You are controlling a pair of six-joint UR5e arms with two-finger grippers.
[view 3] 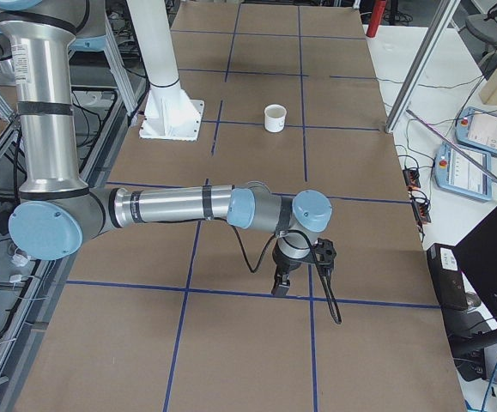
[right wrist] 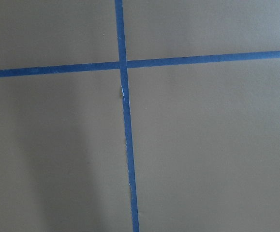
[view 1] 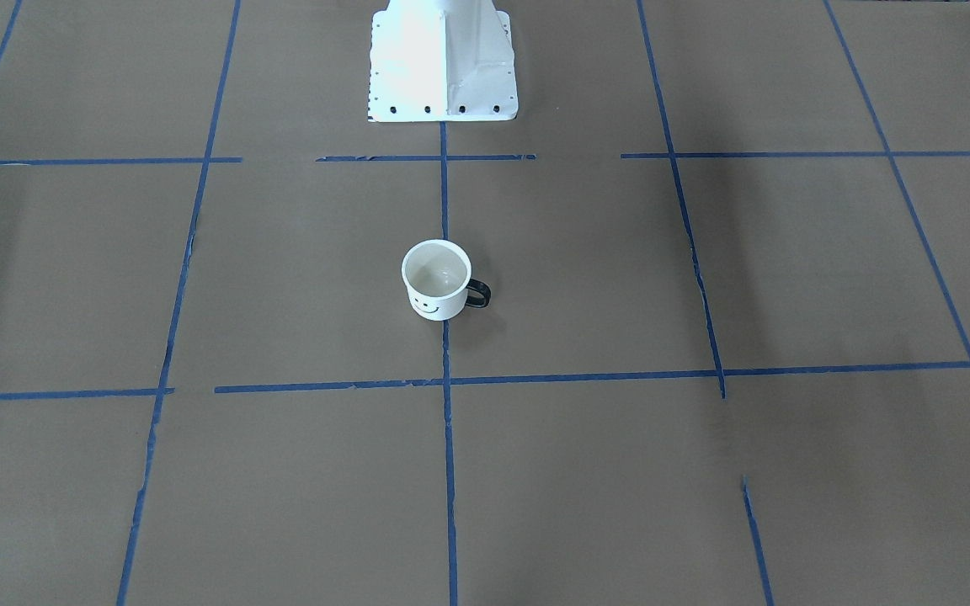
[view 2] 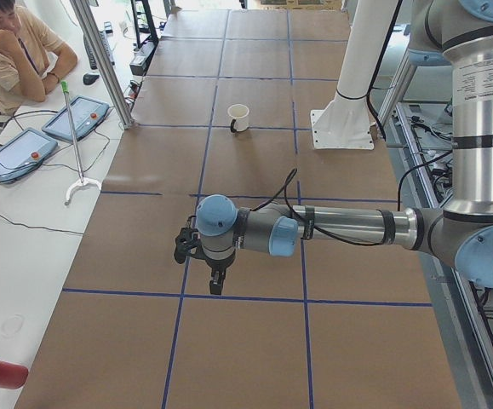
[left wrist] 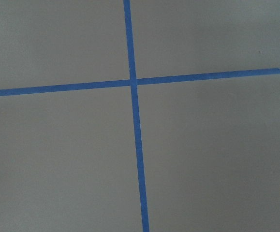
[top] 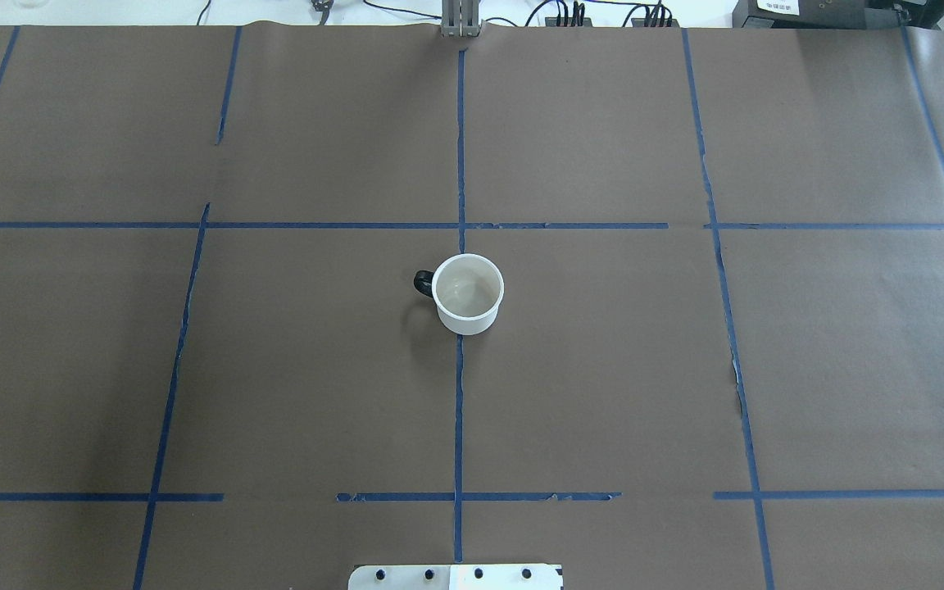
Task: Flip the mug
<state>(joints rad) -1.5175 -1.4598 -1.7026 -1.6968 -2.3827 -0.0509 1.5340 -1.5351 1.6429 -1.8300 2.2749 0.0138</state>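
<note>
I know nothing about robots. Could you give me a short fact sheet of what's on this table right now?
table: brown, with a grid of blue tape
mug: white, upright, opening up, mid-table on a tape line
handle: black, towards the robot's left
smiley: faces away from the robot
left gripper: over the table, far from the mug; open or shut unclear
right gripper: likewise
person: sits beside the table

Brown table (top: 603, 369), blue tape grid (top: 459, 410)
</note>
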